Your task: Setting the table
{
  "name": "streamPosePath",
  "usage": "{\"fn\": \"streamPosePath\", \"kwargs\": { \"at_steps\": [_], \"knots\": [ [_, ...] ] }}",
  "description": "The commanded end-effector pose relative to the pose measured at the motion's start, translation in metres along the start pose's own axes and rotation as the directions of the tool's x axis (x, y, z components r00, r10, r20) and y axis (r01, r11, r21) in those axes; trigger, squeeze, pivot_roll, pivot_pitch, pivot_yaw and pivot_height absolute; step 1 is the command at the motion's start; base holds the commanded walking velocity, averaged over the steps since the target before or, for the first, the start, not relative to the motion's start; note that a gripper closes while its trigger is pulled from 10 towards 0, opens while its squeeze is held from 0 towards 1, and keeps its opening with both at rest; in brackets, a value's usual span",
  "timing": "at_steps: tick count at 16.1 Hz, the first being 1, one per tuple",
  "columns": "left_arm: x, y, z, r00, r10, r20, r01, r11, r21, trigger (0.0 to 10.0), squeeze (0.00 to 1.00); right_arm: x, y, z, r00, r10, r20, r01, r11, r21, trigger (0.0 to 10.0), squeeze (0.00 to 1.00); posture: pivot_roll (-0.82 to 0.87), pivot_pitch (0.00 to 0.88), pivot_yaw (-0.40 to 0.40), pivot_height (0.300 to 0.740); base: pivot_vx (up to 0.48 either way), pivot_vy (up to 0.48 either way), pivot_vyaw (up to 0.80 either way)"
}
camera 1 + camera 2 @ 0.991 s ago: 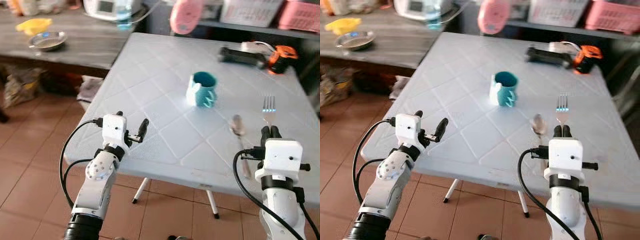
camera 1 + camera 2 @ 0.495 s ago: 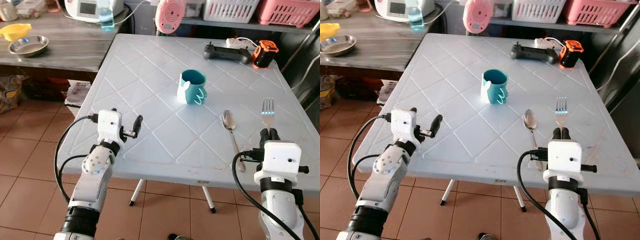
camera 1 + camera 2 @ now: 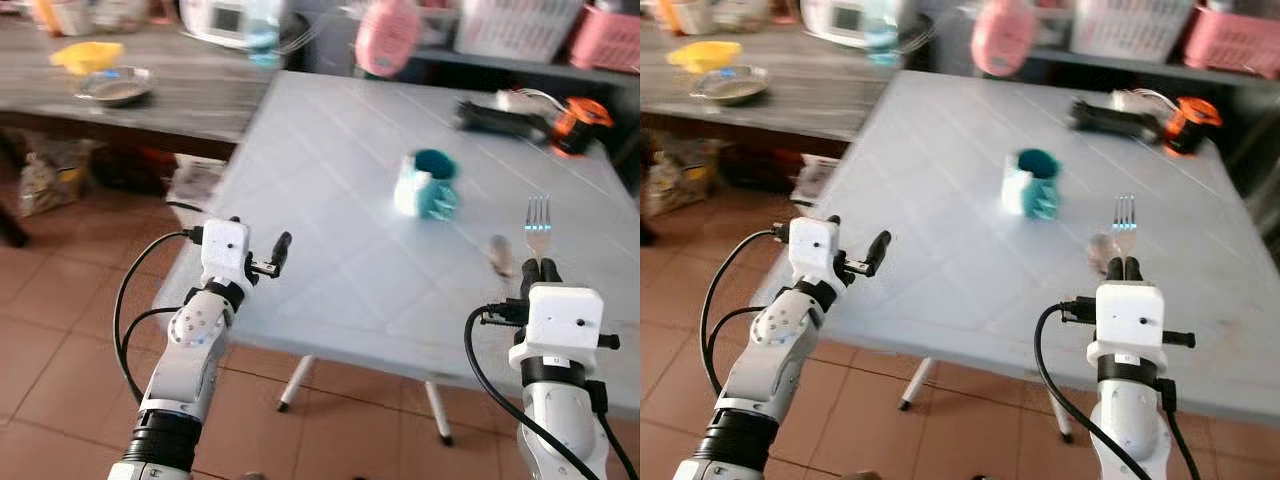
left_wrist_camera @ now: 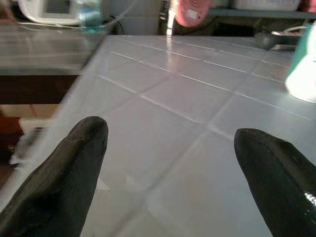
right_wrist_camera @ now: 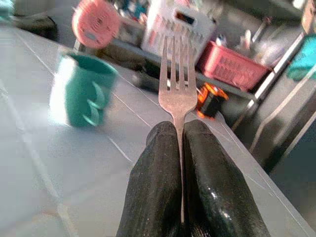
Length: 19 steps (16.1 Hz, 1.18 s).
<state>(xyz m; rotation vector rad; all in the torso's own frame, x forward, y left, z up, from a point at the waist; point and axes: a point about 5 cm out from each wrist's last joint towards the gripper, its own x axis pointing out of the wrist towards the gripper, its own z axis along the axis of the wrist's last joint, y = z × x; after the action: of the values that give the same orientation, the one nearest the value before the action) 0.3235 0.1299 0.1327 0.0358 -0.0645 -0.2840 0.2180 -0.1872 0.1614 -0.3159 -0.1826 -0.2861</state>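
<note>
1. My right hand (image 3: 540,268) is clamped on the fork (image 3: 537,218), both black fingers (image 5: 157,173) pressed together on the handle, tines pointing away from me over the near right part of the tabletop (image 3: 340,190).
2. My left hand (image 3: 262,262) hangs at the near left corner of the tabletop with its fingers (image 4: 74,163) spread apart, nothing between them.
3. A spoon (image 3: 498,254) lies on the tabletop just left of the fork; the picture is blurred there.
4. The teal mug (image 3: 428,185) stands upright near the middle of the tabletop, beyond the spoon.
5. At the far right edge I see a black tool (image 3: 500,113) beside an orange one (image 3: 575,124).
6. Off to the left, a steel bowl (image 3: 112,86) and a yellow thing (image 3: 88,55) sit on a dark wooden counter (image 3: 150,95).
</note>
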Motion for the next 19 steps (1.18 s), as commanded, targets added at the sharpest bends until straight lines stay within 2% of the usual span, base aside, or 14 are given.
{"fn": "streamPosePath", "kwargs": {
  "at_steps": [1,8,19],
  "knots": [
    [0.0003,0.0027,-0.0007,1.000,0.002,-0.017,-0.002,1.000,0.018,10.0,0.00,-0.0006,-0.0033,0.0051,1.000,-0.017,0.024,0.017,1.000,0.001,10.0,0.00,0.05,0.111,0.004,0.740,0.000,0.375,0.00],
    [0.0013,0.0019,-0.0005,0.999,-0.024,-0.030,0.025,0.999,0.032,10.0,0.00,-0.0025,-0.0025,0.0026,0.999,-0.031,0.014,0.031,1.000,0.002,10.0,0.00,0.06,0.112,0.015,0.740,0.000,0.388,0.00],
    [0.0029,0.0072,0.0016,1.000,-0.013,-0.027,0.015,0.998,0.055,10.0,0.00,-0.0005,0.0011,0.0010,1.000,-0.020,0.017,0.020,1.000,0.005,10.0,0.00,0.08,0.115,0.010,0.740,0.000,0.406,0.00]
  ]
}}
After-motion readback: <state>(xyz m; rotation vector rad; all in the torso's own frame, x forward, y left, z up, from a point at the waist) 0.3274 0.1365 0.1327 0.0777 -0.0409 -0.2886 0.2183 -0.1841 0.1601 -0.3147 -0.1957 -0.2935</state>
